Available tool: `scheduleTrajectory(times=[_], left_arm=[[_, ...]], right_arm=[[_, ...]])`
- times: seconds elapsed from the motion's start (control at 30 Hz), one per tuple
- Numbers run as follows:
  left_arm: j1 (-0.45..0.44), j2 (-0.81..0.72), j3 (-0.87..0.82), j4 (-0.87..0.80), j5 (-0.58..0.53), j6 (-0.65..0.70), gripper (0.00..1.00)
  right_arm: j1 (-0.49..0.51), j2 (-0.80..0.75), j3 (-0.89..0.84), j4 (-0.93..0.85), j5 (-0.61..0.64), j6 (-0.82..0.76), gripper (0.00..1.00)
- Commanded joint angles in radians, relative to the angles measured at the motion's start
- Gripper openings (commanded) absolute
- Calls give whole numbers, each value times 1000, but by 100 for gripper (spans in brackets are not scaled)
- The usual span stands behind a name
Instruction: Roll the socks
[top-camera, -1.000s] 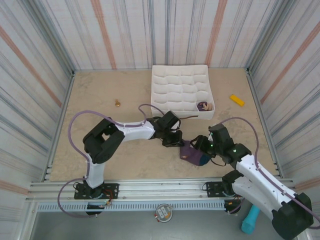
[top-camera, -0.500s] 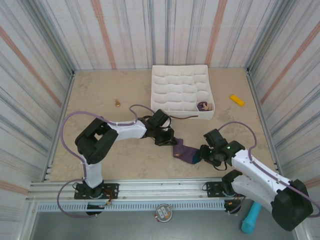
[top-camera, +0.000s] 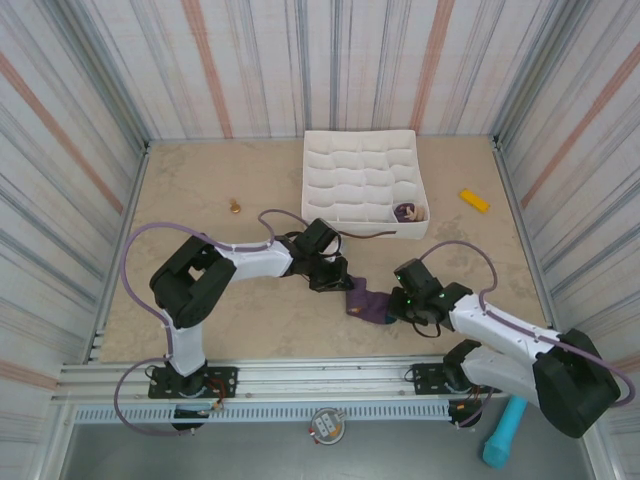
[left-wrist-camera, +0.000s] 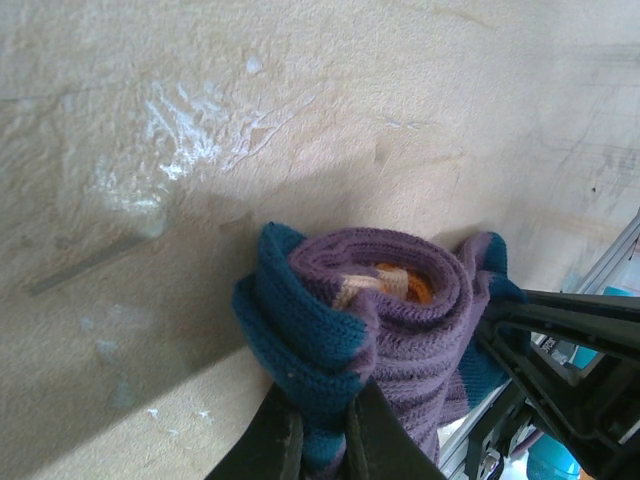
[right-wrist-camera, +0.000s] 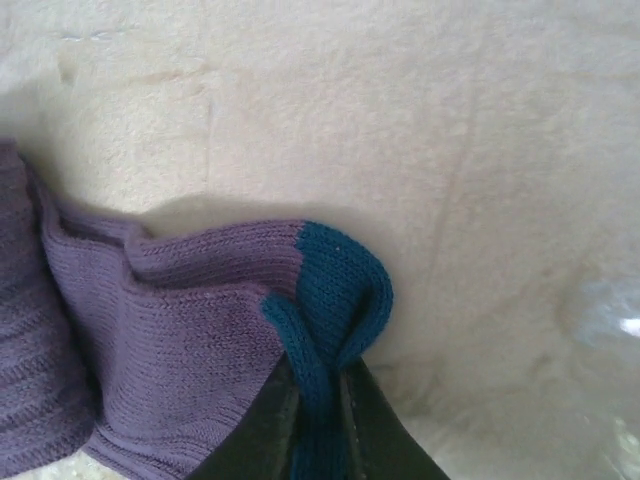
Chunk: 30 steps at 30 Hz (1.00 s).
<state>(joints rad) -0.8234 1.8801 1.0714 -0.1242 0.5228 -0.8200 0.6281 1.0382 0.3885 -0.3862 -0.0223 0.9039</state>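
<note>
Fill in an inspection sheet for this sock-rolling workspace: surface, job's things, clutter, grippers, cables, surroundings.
Surface: beige table, scuffed white in places.
Job's things: socks, a purple bundle with teal edges, partly rolled, orange showing inside the roll, lying between the two arms.
Clutter: white compartmented tray at the back, a small item in its near right cell; yellow block; small brass-coloured piece.
Grippers: left gripper shut on a teal edge of the socks; right gripper shut on another teal edge.
Cables: purple cables loop off both arms, none on the socks.
Surroundings: striped walls; metal rail along the near edge.
</note>
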Motion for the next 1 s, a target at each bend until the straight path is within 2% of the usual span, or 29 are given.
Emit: scheduleTrajectory(times=[0.0, 0.23, 0.37, 0.57, 0.77, 0.87, 0.97], left_arm=[[10, -24, -33, -39, 9, 43, 0], [23, -87, -130, 56, 43, 10, 0], [24, -166, -213, 129, 3, -29, 0], [30, -214, -232, 23, -87, -24, 0], [30, -252, -251, -89, -224, -112, 0], [35, -264, -261, -135, -271, -149, 0], [45, -277, -284, -137, -285, -183, 0]], right_arm=[[-8, 56, -23, 17, 32, -25, 0], [-91, 234, 122, 71, 30, -201, 0], [-106, 396, 252, 109, -9, -301, 0], [-101, 565, 409, 178, -51, -379, 0], [-47, 667, 516, 209, -77, -470, 0], [-31, 683, 555, 195, -48, -476, 0], [-31, 661, 559, 210, -61, -478, 15]])
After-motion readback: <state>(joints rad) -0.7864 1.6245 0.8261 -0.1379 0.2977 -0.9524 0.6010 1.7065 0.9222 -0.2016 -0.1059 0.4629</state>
